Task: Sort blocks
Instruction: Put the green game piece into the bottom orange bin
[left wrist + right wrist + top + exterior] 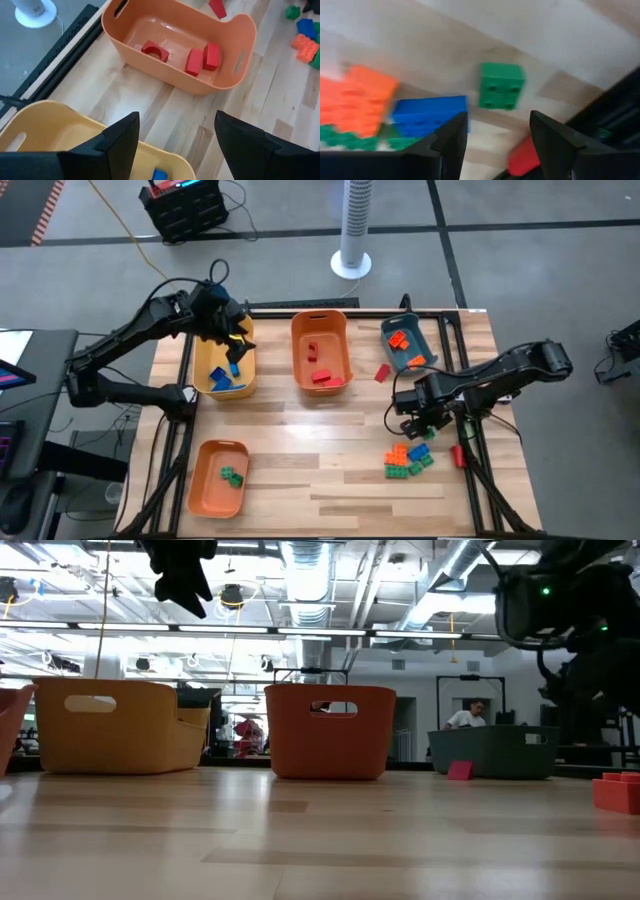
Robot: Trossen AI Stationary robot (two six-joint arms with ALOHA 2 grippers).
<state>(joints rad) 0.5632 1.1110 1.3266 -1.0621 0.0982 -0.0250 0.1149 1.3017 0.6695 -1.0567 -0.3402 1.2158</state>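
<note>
No legible text, labels, brands, nos. or signs anywhere: not on bins, blocks, table, arms, fan or room behind the table.

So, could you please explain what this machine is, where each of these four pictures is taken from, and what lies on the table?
It is a robot with two dark arms at a wooden table, sorting toy bricks by colour. One picture looks straight down, one looks level across the tabletop, and two come from cameras on the wrists.

The left end effector hangs open and empty over the yellow bin, which has blue bricks in it. The right end effector is open and holds nothing, just above the unsorted pile.

The tall orange bin holds red bricks, the teal bin orange bricks, and the low orange bin green bricks. A loose red brick lies between the bins.
</note>
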